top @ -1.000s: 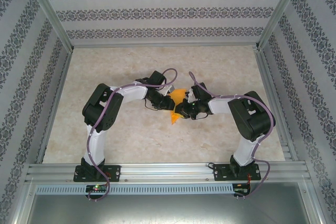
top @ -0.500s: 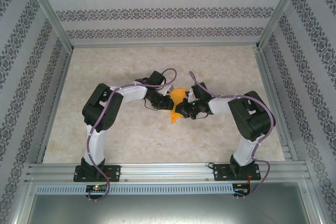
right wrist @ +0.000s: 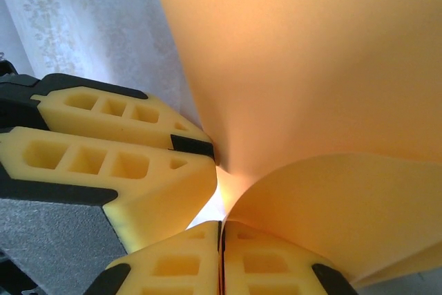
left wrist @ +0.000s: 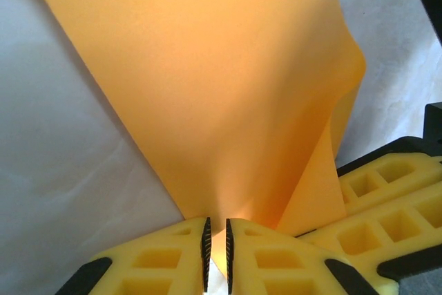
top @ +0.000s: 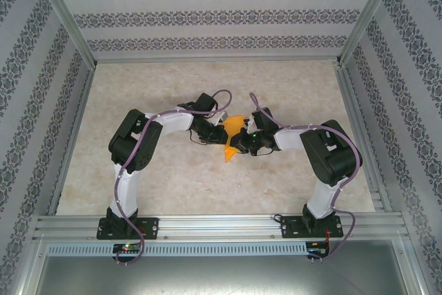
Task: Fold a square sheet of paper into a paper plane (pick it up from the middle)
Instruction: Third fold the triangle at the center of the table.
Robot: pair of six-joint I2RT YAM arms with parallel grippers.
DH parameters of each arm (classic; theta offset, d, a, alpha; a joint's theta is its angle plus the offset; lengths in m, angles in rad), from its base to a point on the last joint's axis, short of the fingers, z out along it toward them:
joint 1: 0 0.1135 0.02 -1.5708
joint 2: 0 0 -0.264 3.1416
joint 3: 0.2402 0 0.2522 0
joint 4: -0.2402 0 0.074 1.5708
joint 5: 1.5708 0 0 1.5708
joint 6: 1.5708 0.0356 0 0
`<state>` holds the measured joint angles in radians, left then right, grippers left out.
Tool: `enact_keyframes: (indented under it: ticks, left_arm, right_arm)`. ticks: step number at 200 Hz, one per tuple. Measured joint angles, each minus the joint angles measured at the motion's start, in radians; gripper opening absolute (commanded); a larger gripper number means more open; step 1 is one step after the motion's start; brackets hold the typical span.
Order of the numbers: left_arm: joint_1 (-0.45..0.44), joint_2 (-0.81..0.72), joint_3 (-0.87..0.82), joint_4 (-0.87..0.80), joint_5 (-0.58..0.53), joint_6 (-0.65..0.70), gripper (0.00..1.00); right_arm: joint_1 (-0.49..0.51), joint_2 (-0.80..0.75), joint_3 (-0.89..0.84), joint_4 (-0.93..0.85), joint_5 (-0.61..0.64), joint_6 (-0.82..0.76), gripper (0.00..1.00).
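Jaws on both sides drawn tighter since a second ago; arms barely shifted. Orange paper (top: pixel 235 124) at mid-table (top: pixel 166 191) between left gripper (top: pixel 216 133) and right gripper (top: pixel 239 144), which are brought nose to nose. Left jaws almost pressed together, thin slit left, paper showing in it. Right jaws pressed flat together, curled fold of paper nipped at seam. Sheet seen bowed, not flat.

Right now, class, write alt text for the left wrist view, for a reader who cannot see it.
Orange paper fans upward from a slim gap between the two yellow left fingers at the bottom edge. The right fingers, also yellow, sit at lower right beside the paper.
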<state>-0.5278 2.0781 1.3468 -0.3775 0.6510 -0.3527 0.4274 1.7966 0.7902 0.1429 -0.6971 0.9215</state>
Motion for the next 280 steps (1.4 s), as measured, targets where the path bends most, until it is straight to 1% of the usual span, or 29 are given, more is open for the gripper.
enact_keyframes:
  ticks: [172, 184, 210, 240, 280]
  left_arm:
    - [0.000, 0.000, 0.000, 0.005, 0.004, -0.023, 0.19]
    - [0.000, 0.000, 0.000, 0.005, 0.005, -0.023, 0.20]
    - [0.000, 0.000, 0.000, 0.006, 0.008, -0.023, 0.21]
    - [0.006, -0.003, -0.002, 0.013, 0.020, -0.030, 0.25]
    - [0.022, -0.017, -0.012, 0.020, 0.019, -0.038, 0.30]
  right_arm:
    - [0.000, 0.015, 0.000, -0.011, 0.034, -0.003, 0.08]
    - [0.000, 0.017, 0.000, -0.011, 0.035, -0.003, 0.10]
    - [0.000, 0.018, 0.004, -0.010, 0.032, -0.006, 0.17]
    - [0.000, 0.017, 0.013, -0.010, 0.026, -0.008, 0.29]
    - [0.000, 0.013, 0.019, -0.009, 0.027, -0.008, 0.36]
